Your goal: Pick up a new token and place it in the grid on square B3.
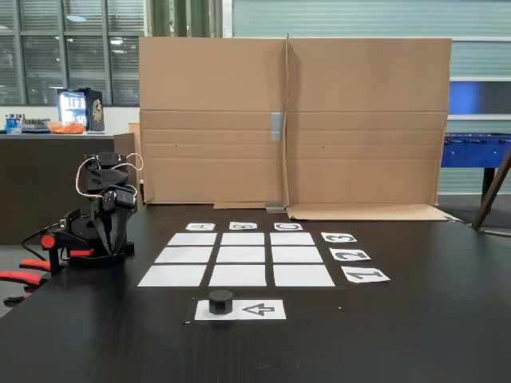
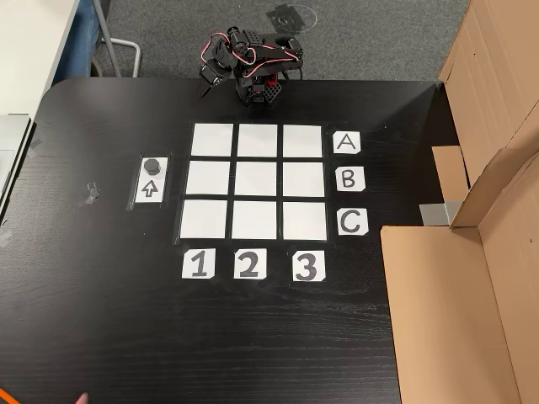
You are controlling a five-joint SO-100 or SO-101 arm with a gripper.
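Note:
The token (image 2: 152,165) is a small black puck standing on the end of a white sheet with an arrow outline (image 2: 150,189), left of the grid (image 2: 257,181) in the top-down fixed view. In the low fixed view the token (image 1: 220,302) sits in front of the grid (image 1: 242,255). Square B3 (image 2: 303,179) (image 1: 243,238) is bare white paper. The arm (image 1: 105,215) is folded at the table edge by row A. My gripper (image 2: 205,87) points down toward the table, well away from the token; its fingers look pressed together with nothing between them.
A/B/C cards (image 2: 349,178) and 1/2/3 cards (image 2: 248,264) border the grid. A tall cardboard wall (image 1: 291,120) stands beyond column 3. Red clamps (image 1: 32,267) hold the arm's base. A small scrap (image 2: 90,193) lies left of the arrow sheet.

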